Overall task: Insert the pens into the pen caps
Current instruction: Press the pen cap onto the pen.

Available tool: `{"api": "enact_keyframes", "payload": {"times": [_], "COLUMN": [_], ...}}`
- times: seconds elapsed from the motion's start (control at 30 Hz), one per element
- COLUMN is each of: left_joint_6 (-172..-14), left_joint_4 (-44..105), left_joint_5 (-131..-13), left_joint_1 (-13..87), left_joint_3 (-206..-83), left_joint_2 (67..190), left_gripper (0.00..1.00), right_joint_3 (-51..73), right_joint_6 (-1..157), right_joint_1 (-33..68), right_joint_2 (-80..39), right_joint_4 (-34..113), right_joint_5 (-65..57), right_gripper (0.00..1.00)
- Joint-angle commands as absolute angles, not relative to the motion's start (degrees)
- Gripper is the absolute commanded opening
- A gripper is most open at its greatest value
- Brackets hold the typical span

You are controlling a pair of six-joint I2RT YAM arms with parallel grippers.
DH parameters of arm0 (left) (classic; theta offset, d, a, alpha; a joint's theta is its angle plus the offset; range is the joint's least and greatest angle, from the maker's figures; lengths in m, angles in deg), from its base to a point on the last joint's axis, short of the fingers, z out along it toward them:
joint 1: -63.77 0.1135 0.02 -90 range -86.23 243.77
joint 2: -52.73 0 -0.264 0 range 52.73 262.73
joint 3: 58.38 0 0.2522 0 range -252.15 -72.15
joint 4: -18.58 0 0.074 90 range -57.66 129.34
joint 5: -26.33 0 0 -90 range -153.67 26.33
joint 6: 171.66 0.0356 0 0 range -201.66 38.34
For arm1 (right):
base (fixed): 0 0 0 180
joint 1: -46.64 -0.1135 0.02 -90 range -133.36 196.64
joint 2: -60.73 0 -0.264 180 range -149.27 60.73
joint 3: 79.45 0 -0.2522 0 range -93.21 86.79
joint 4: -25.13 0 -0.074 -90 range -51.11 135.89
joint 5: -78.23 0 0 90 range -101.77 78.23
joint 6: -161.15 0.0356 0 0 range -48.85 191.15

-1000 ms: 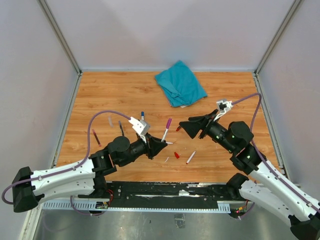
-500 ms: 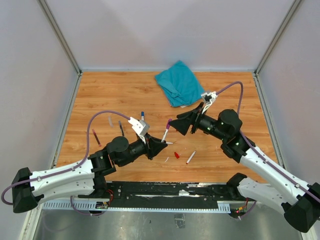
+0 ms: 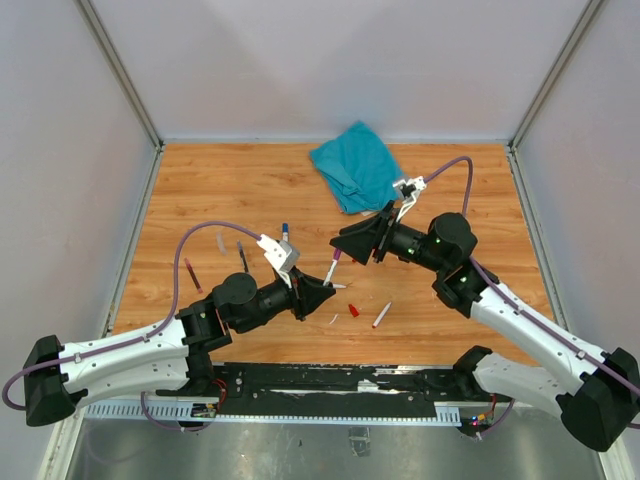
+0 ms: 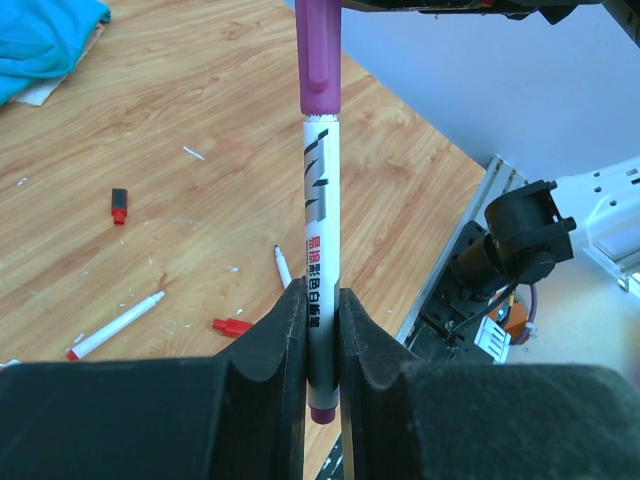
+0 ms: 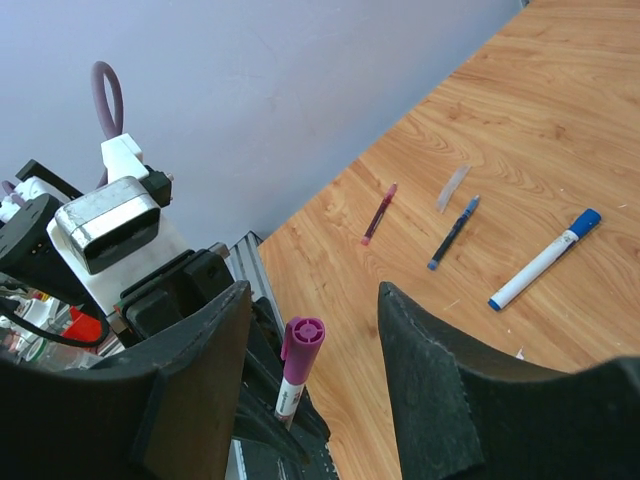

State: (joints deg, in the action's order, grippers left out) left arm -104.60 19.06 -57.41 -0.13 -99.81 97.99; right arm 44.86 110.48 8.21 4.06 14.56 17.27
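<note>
Now the left gripper (image 4: 320, 312) is clamped on the purple pen (image 4: 320, 230), whose barrel stands straight up out of its fingers with the purple cap (image 4: 319, 60) on top. The right gripper (image 5: 308, 295) straddles that cap, jaws apart and not touching it. The risk, I'd say, is an off-centre squeeze that tilts the pen or jams the cap crooked. Beyond the fingers lies a wooden table (image 3: 220, 190) with loose pens (image 3: 381, 315) and a teal cloth (image 3: 360, 165), boxed in by plain pale walls (image 3: 330, 60).
</note>
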Motion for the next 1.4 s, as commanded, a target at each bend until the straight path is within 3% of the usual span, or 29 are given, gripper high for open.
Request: {"api": "enact_keyframes", "payload": {"times": [0.0, 0.4, 0.77, 1.37], "left_joint_6": [-103.75, -103.81, -104.2, -104.2], "left_joint_4": [15.82, 15.69, 15.76, 14.69], "left_joint_5": [-58.01, -57.54, -57.09, -57.46], "left_joint_1": [-0.57, -0.6, -0.57, -0.63], "left_joint_3": [-100.89, -101.4, -102.59, -105.03], "left_joint_2": [97.13, 97.29, 97.45, 97.32], "left_gripper": [0.0, 0.0, 0.01, 0.01], "right_joint_3": [42.97, 44.87, 47.0, 52.45], "right_joint_6": [111.53, 112.46, 112.25, 110.85], "right_joint_1": [8.82, 8.12, 6.95, -0.64], "right_joint_2": [3.41, 3.51, 3.72, 4.67], "right_joint_4": [10.78, 10.07, 10.35, 12.74], "right_joint_5": [19.12, 20.37, 20.65, 16.61], "right_gripper": [0.52, 0.32, 0.01, 0.01]}}
